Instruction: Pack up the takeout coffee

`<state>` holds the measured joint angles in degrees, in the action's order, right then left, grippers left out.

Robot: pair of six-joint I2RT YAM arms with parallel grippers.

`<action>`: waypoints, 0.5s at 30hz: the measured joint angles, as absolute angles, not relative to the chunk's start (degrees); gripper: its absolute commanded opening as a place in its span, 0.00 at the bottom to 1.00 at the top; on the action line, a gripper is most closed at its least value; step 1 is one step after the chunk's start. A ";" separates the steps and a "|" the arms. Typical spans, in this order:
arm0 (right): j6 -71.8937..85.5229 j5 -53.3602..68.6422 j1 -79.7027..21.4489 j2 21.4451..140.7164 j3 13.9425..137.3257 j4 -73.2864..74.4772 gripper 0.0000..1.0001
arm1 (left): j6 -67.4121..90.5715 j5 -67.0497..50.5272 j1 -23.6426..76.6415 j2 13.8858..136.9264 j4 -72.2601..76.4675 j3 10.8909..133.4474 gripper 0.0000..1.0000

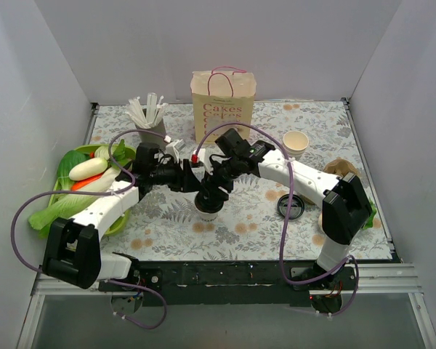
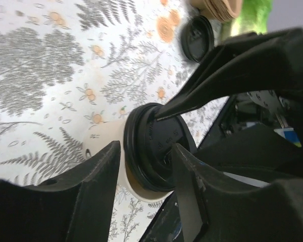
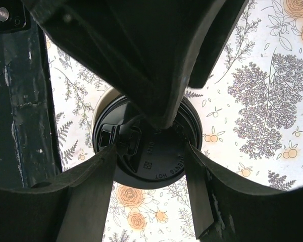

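The takeout coffee (image 1: pixel 207 209), a small white cup with a black lid, stands upright on the floral cloth at mid-table. Both grippers meet over it. My left gripper (image 1: pixel 196 186) reaches in from the left. In the left wrist view (image 2: pixel 146 151) its jaws stand apart astride the lid's rim, one finger (image 2: pixel 98 181) by the cup wall (image 2: pixel 105 137) and the other over the lid top. My right gripper (image 1: pixel 214 192) hangs above. In the right wrist view (image 3: pixel 151 151) it is open, with its fingertips (image 3: pixel 107 161) over the lid (image 3: pixel 156 169).
A cream "Cakes" paper bag (image 1: pixel 223 105) stands at the back centre. A separate flat black lid (image 1: pixel 291 206) lies right of the cup. A cream paper cup (image 1: pixel 296 142), a holder of white sticks (image 1: pixel 149 120) and a green tray of vegetables (image 1: pixel 87 178) are around.
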<state>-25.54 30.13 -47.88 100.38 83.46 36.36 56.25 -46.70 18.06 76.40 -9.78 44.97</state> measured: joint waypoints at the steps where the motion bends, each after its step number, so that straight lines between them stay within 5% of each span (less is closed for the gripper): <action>1: -25.74 30.09 -48.01 100.33 83.46 36.38 0.63 | 56.10 -44.88 18.06 75.31 -10.98 45.32 0.38; 6: -26.46 29.67 -48.69 100.31 83.46 36.60 0.63 | 54.89 -32.62 17.69 70.94 -18.22 48.69 0.02; 15: -27.59 28.69 -49.87 100.31 83.92 37.21 0.63 | 52.88 -25.98 17.32 71.26 -26.06 48.56 0.00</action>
